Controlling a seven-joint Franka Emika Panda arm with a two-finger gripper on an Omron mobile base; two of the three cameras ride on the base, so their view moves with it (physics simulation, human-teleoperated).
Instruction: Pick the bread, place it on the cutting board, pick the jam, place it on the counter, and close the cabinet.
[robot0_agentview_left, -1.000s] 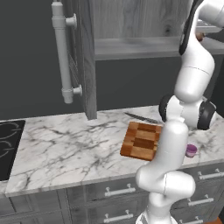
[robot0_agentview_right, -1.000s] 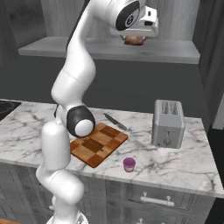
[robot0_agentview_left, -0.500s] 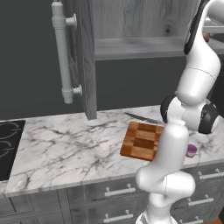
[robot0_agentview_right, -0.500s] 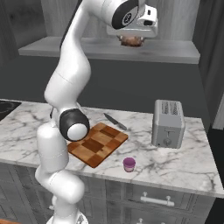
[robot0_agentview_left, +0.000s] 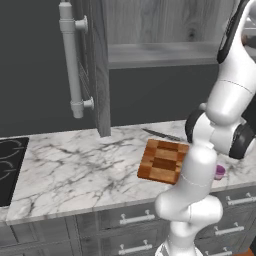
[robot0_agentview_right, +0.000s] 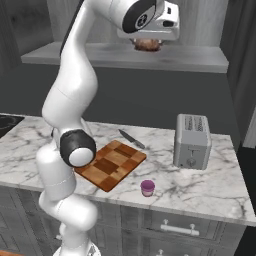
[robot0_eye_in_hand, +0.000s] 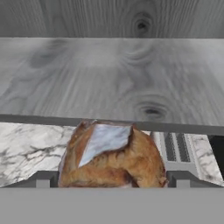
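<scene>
Bread (robot0_eye_in_hand: 113, 156), round brown crusty roll with pale split top, clamped between gripper (robot0_eye_in_hand: 113, 178) fingers

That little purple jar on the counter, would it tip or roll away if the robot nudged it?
Probably not: the jam looks squat and stands upright on the counter, so a nudge would likely slide it. Laid on its side, its round body could roll.

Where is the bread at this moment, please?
The bread is up at the cabinet shelf, directly under the gripper in the right base view, high above the cutting board; the hand view shows it between the jaws.
</scene>
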